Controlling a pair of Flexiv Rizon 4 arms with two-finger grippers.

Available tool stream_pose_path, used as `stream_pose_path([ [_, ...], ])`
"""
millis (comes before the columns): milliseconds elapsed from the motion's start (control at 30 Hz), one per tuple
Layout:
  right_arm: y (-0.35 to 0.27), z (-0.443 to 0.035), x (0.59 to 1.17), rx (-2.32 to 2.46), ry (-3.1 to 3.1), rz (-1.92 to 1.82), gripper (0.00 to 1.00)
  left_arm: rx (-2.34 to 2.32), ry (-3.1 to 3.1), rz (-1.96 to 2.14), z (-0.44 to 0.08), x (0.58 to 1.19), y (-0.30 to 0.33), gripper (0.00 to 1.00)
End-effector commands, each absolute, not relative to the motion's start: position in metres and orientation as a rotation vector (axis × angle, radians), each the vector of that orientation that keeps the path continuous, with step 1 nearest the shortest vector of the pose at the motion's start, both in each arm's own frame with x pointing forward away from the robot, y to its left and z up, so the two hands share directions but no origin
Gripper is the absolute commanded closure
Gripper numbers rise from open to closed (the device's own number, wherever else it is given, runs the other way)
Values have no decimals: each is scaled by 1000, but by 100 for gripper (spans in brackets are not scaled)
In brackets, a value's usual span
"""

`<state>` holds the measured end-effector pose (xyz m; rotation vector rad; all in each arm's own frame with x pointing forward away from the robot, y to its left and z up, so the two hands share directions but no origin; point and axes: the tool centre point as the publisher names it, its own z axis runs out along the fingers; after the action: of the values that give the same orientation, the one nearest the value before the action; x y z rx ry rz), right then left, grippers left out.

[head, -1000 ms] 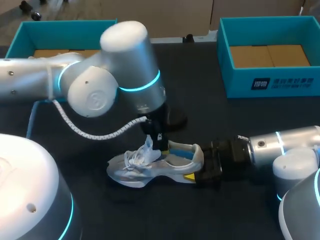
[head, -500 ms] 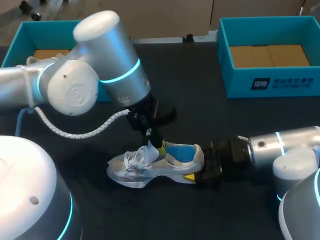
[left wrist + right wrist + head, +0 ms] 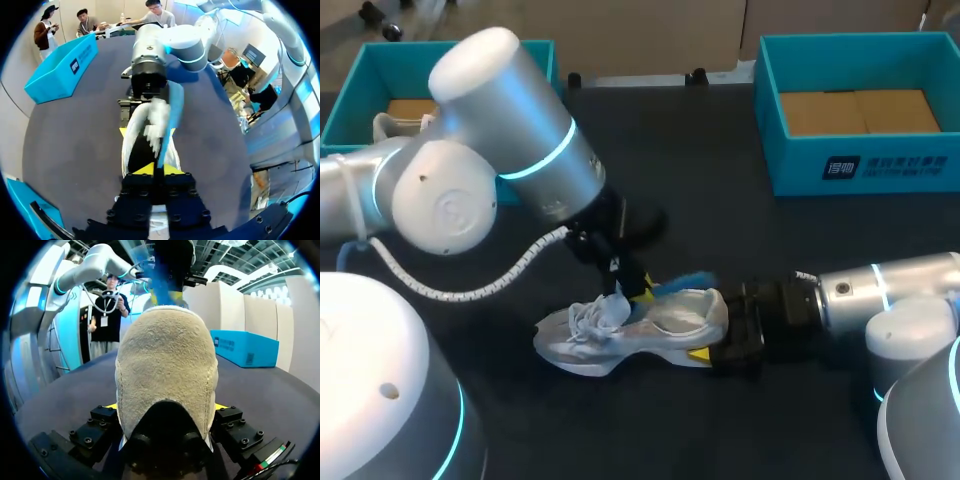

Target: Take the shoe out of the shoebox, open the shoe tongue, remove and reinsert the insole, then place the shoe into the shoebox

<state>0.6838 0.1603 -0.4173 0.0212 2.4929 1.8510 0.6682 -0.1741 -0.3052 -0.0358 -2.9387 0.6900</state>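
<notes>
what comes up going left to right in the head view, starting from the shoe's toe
laces of the white shoe → left gripper pinching the blue insole → right gripper on the heel → right arm

Left gripper (image 3: 638, 291) holds blue insole (image 3: 682, 283) partly out of shoe (image 3: 620, 338).

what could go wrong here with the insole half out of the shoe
The left claw seems to pinch only a thin edge of the blue insole, so it may slip free mid-pull. The right claw holds the shoe by the heel alone, so a hard pull might tilt or drag it.
</notes>
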Motion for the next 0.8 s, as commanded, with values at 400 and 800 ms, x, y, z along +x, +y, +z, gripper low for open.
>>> stream_pose_path([
  [400, 161, -416, 683, 22, 2494, 1847, 100, -62, -2979, 730, -286, 661, -194, 28],
  [800, 161, -416, 683, 22, 2494, 1847, 100, -29, -3102, 769, -294, 650, -208, 53],
])
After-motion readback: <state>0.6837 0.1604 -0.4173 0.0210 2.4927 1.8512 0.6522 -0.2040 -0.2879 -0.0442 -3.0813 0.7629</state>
